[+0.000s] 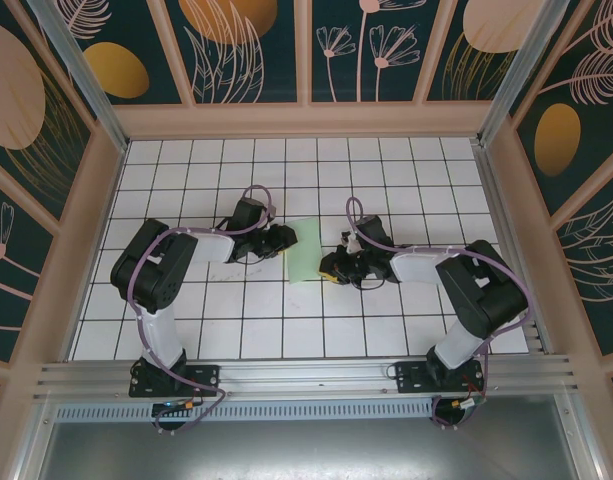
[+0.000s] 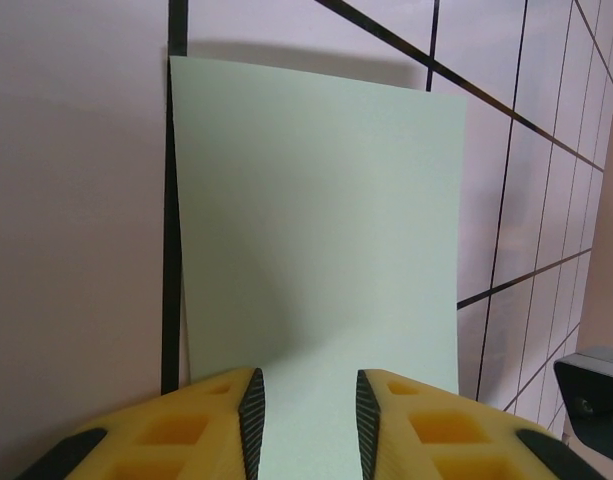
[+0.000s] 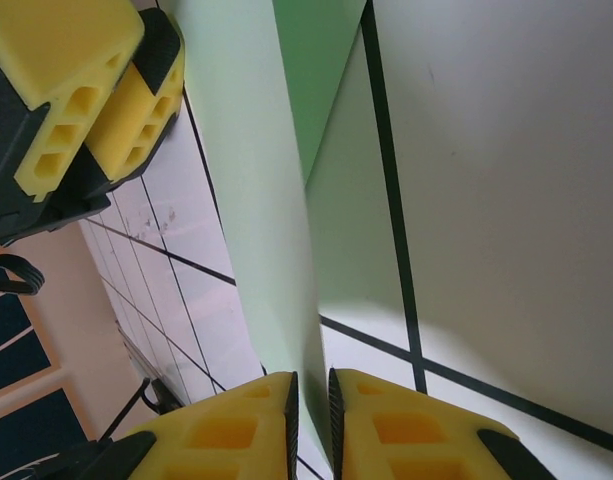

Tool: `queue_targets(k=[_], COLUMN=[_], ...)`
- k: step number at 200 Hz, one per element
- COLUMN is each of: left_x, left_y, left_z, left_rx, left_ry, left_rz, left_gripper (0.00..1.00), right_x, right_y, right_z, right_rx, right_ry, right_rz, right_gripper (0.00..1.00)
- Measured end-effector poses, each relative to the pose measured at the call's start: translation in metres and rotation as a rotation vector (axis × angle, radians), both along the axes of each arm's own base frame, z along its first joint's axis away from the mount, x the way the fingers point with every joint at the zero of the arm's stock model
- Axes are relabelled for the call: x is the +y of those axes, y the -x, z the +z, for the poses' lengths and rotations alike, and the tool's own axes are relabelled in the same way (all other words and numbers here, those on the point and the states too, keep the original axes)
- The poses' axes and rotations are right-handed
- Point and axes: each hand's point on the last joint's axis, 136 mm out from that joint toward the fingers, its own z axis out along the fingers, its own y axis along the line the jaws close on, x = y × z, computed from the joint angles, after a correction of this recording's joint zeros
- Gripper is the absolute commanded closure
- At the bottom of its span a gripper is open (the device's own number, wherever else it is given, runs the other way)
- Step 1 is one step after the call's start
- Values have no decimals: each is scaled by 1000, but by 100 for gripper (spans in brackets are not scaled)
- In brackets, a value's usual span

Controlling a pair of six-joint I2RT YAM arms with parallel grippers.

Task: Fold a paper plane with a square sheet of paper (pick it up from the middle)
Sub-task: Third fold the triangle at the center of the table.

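The square sheet of paper (image 1: 305,250) lies mid-table as a narrow pale mint-green strip, its right side lifted off the tiles. My right gripper (image 1: 332,266) sits at its lower right edge. In the right wrist view this gripper (image 3: 311,385) is slightly open around the raised paper (image 3: 261,180), which runs edge-on between the pads. My left gripper (image 1: 284,240) is at the sheet's left edge. In the left wrist view it (image 2: 306,385) is open, with the flat paper (image 2: 316,200) stretching away from the gap. The left fingers (image 3: 96,90) also show across the sheet in the right wrist view.
The white grid-tiled table (image 1: 316,330) is walled by patterned panels (image 1: 246,50) at the back and both sides. An aluminium rail (image 1: 306,375) carrying both arm bases runs along the near edge. Bare tiles surround the paper.
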Motion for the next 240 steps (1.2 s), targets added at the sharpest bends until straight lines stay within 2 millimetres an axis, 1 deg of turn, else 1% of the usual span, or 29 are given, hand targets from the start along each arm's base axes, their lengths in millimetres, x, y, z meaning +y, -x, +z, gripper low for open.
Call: queue_targets(k=[20,58,84,98,127,148,173,214,240], left_x=[0,0,0,0,0,-1,-4,-7,-8], left_y=[0,-1,-1,-1,-1,-1,-3,-16,-27], left_z=[0,0,-1,-1,-1,0,4,26,32], left_rx=[2,3,4,4,4,4,-2,-76,-96], left_ry=[-1,-1,-2,-1,-2,-4,-3,-3,-20], left_rz=[0,0,0,0,0,-3,-7,1,15], left_gripper=[67,68,68,68,68,68,67,69,72], right_x=[0,2,4,7,18,24,28,31,33], right_y=[0,-3,-6,-10,-28,-37,-43,-48,-49], right_z=[4,11,15,19,26,24,18,3,1], right_rx=[-7,-14,-19,-33,-72,-81,-78,-61,-64], right_ry=[-5,-17,-27,-36,-61,-67,-66,-55,-62], right_rz=[0,-8,-13,-13,-13,-12,-12,-11,-8], right_gripper=[83,92,93,94,94,94,94,94,94])
